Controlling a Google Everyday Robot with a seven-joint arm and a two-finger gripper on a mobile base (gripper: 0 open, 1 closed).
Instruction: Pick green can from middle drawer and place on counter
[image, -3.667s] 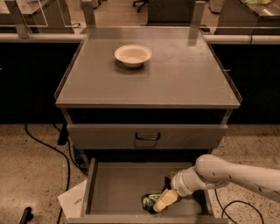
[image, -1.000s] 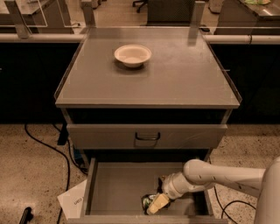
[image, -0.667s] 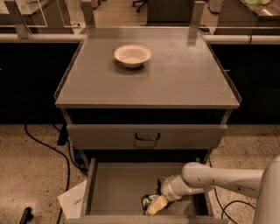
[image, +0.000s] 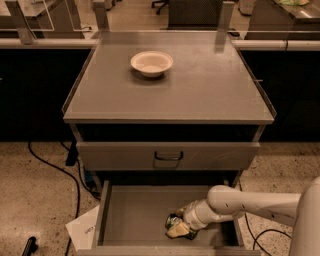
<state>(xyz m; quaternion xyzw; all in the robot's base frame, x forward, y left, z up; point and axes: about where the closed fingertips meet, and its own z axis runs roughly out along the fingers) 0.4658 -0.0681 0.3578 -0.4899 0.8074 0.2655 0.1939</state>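
Observation:
The green can (image: 173, 221) lies on the floor of the open middle drawer (image: 135, 215), near its front and right of centre. My gripper (image: 180, 229) is down inside the drawer, right against the can and partly covering it. The white arm (image: 240, 202) reaches in from the right. The counter (image: 200, 90) is the flat grey top of the cabinet, above the drawers.
A cream-white bowl (image: 151, 62) stands on the counter at the back left. A closed drawer front with a dark handle (image: 168, 156) sits above the open drawer. A black cable (image: 55, 167) and a sheet of paper (image: 85, 231) lie on the speckled floor at left.
The arm has shifted a little to the left in the drawer, bringing the gripper closer onto the can. The can stays low in the drawer.

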